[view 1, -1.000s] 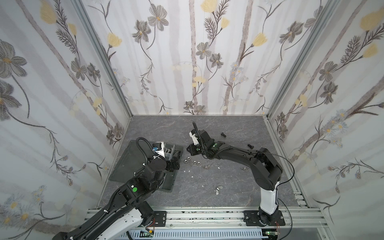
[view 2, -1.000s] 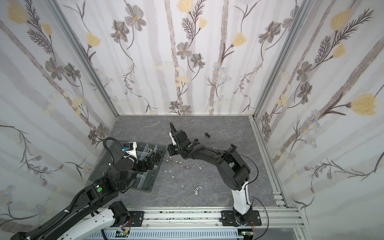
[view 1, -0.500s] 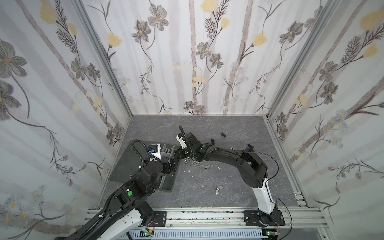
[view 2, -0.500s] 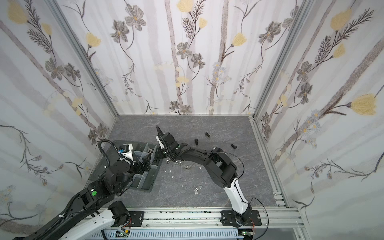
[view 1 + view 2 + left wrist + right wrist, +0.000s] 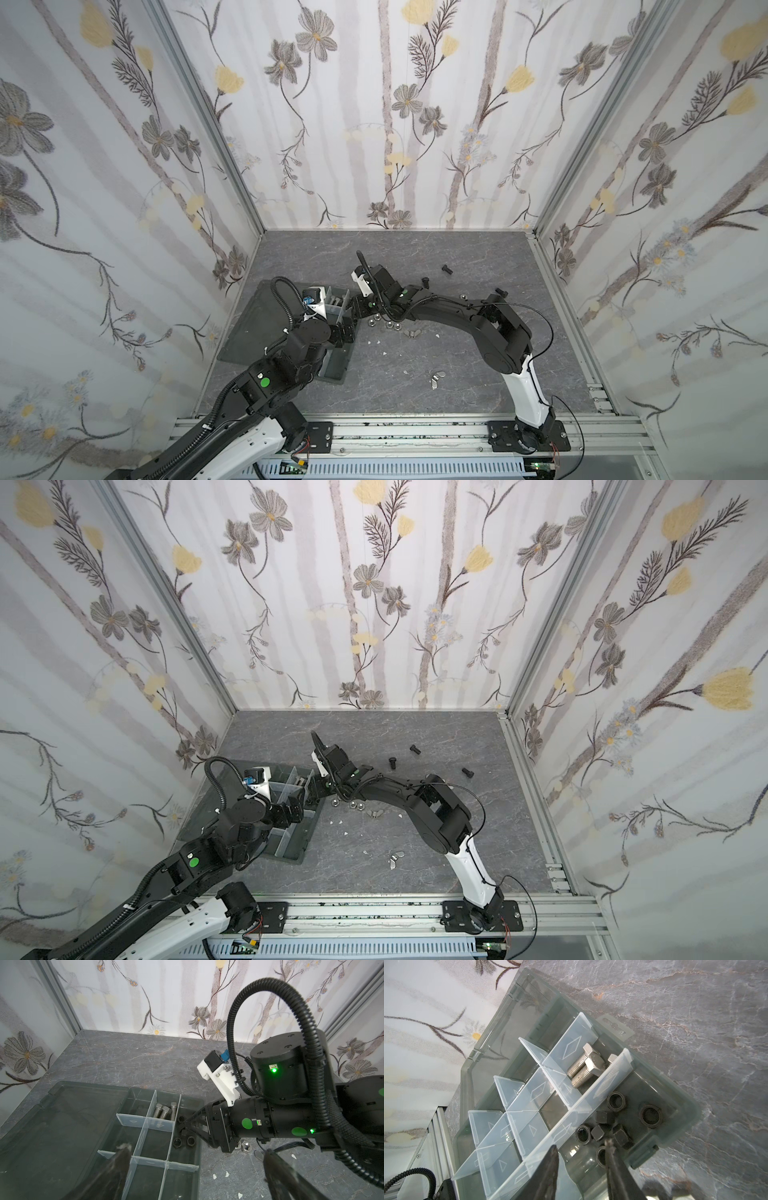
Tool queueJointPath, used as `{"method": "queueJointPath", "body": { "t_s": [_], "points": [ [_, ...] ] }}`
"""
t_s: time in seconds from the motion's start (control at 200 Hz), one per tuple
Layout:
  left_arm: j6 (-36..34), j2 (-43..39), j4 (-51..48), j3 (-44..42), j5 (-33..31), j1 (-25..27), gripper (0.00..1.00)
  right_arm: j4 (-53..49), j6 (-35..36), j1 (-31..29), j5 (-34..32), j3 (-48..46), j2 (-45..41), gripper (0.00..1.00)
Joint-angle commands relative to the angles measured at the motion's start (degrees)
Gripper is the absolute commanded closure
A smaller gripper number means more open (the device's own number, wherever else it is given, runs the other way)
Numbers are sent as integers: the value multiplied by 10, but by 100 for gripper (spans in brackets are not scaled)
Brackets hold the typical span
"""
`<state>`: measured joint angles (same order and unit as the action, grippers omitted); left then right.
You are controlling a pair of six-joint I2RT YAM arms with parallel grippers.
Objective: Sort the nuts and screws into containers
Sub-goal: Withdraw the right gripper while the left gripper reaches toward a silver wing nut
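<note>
Several black nuts [image 5: 615, 1101] lie in a corner box [image 5: 640, 1087] of the tray [image 5: 691, 1109]. Right hand [image 5: 581, 1144] has come over them and opened, empty, so another nut looks sorted. Left hand [image 5: 196, 1149] hangs wide open.

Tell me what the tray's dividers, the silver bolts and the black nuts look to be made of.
The dividers: translucent frosted plastic; what lies behind shows through. The silver bolts: bright reflective metal, probably steel; plated or stainless, cannot tell. The black nuts: likely metal, matte black finish, little glare.
</note>
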<state>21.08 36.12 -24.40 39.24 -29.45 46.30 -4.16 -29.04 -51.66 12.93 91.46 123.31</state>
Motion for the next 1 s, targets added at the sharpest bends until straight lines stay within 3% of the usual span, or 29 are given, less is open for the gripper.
{"method": "queueJointPath", "body": {
  "t_s": [0.0,0.26,0.744,0.994],
  "points": [
    [-6,8,6,12,11,-2,0,-4,4,6,-12,3,-6,60],
    [-24,96,-12,44,90,-1,2,39,-7,43,-18,-78,-78,64],
    [-39,257,81,51,244,55,16,120,-38,230,-4,-334,-295,65],
    [-41,347,129,63,262,92,19,140,-42,322,18,-419,-389,65]
  ]
}}
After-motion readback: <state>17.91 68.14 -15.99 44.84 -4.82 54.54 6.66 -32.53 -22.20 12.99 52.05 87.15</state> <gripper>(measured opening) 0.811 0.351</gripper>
